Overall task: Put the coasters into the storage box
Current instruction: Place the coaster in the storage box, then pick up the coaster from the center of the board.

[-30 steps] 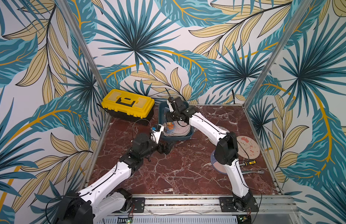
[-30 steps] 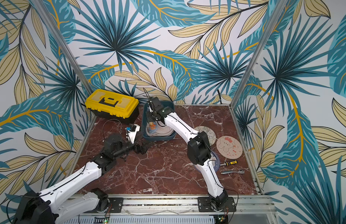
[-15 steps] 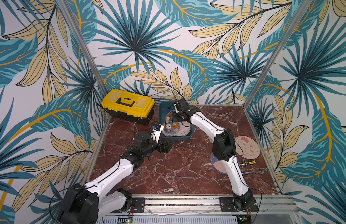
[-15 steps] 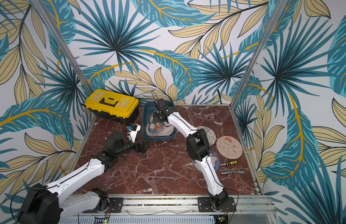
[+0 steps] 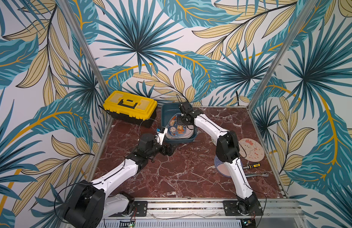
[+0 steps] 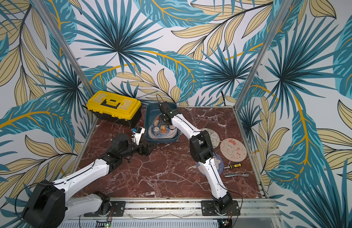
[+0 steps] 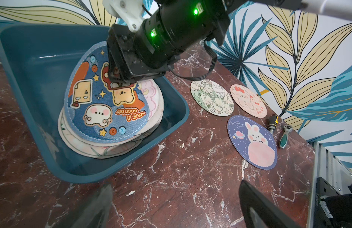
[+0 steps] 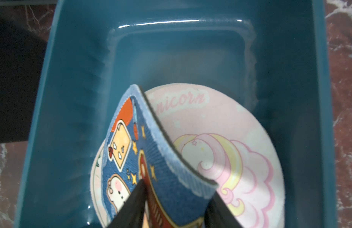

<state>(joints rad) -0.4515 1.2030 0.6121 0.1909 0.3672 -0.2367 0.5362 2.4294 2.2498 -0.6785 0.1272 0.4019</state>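
Inside the storage box (image 7: 42, 79), at its near end, sits a stack of coasters (image 7: 112, 146), flat & slightly fanned. Topmost is the blue coaster (image 7: 104, 102) w/ cartoon toast, a white blob & "HAVE A GOOD DAY" print. Its near part rests on the stack, while the far edge is lifted & curled up. Right wrist view shows that curled edge standing btwn the right fingers (image 8: 131, 207). They're part-way apart, w/ a gap wider than the disc is thick. The disc leans on one finger; contact w/ the other isn't clear. Under it a pink unicorn coaster (image 8: 220, 148) lies flat.

Box stands at the back of the bench (image 5: 181, 177), just beside the yellow toolbox (image 5: 130, 105) in both top views. Left fingers (image 7: 258, 205) are spread wide, holding nothing, well above the bench just beside the box's near wall & not touching it.

Three more coasters lie flat on the bench to the robot's right of the box:
- The floral coaster (image 7: 211, 96) & pink bunny coaster (image 7: 248, 100) lie side by side, nearly touching.
- The navy bunny coaster (image 7: 252, 142) is nearer the robot, partly under the right arm in both top views.

Just beside the navy one lie a screwdriver (image 7: 272, 123) w/ a yellow-black handle & a ratchet (image 7: 284, 136).
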